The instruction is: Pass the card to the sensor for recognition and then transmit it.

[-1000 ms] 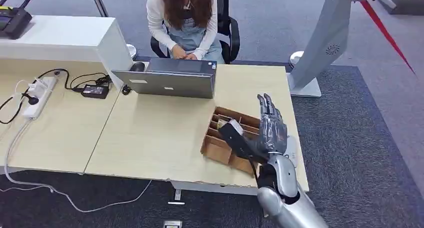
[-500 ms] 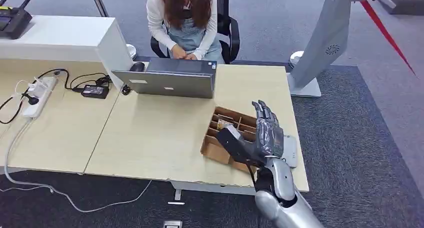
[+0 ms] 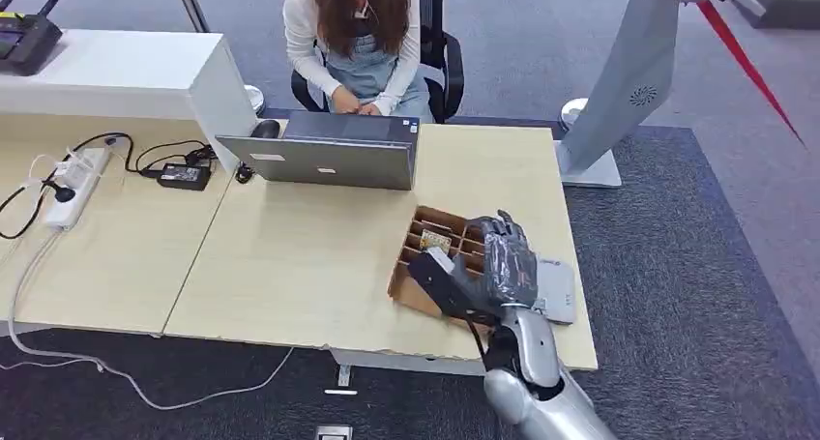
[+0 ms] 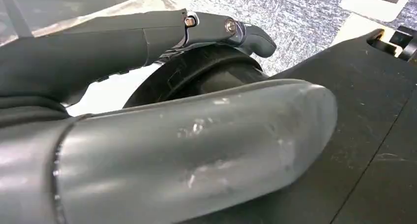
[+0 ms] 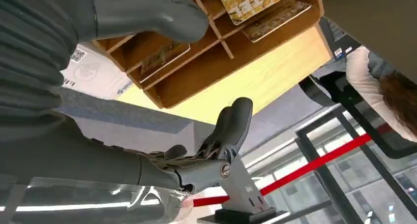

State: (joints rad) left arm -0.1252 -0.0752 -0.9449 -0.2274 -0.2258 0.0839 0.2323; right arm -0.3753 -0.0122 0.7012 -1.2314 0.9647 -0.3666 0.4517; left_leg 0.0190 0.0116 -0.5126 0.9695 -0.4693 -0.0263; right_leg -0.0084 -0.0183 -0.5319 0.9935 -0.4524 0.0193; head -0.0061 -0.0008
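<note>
The right hand (image 3: 493, 266) has dropped lower over the wooden compartmented box (image 3: 440, 256); its dark fingers (image 5: 231, 123) are spread, holding nothing. Printed cards (image 5: 253, 1) stand leaning in compartments. The flat grey sensor (image 3: 554, 290) rests beside it on the pale worktop (image 3: 290, 256).

You've got a light wood table (image 3: 309, 266) here, two tops butted together with a seam running front to back. Near your right front corner sits a brown divided cardboard box (image 3: 435, 266) with cards in some compartments, and just right of it a flat white card reader (image 3: 556, 290) at the table's edge. At the back middle there's an open grey laptop (image 3: 329, 155) with a dark mouse (image 3: 265, 129) just beside its left corner. Over on the left: a white power strip (image 3: 75, 184), a black power brick (image 3: 184, 175) and looping cables. A white cabinet (image 3: 126, 77) stands at the back left.
</note>
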